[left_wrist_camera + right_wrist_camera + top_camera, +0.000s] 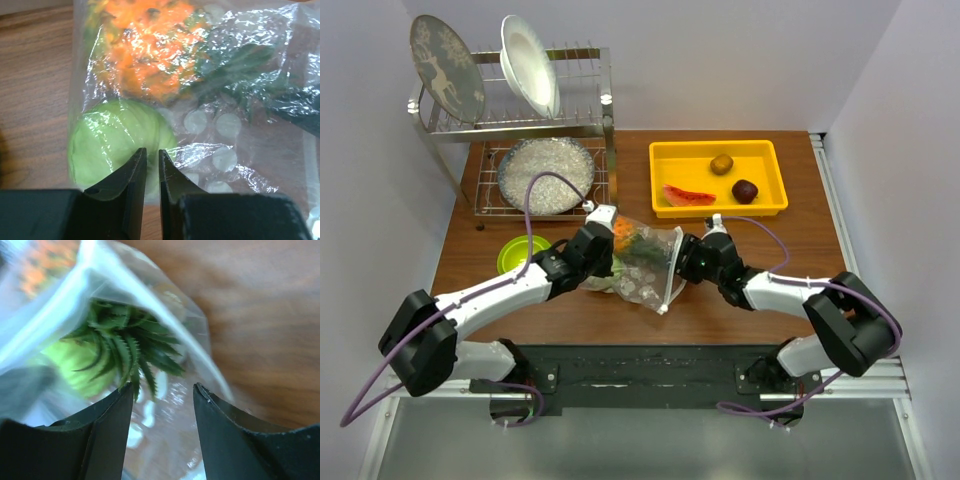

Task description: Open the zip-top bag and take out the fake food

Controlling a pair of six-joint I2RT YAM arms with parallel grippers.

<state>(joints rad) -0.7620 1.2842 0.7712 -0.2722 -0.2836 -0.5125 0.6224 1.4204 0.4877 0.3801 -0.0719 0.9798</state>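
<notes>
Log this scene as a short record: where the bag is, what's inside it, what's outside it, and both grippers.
bag: zip-top bag between both grippers, mid-table
inside: pineapple, green fruit
outside bag: watermelon slice, kiwi, dark ball, in yellow tray
left gripper: nearly closed, above bag film
right gripper: open, straddling bag edge

- Centre of the top view: the zip-top bag [645, 268] fills the gap between the left tool [612, 263] and the right tool [678, 262].
- Upper left: dish rack [535, 125] and green bowl [520, 255] crowd that side.
- Upper right: yellow tray [720, 210]; bare table [800, 250] lies just below it.
</notes>
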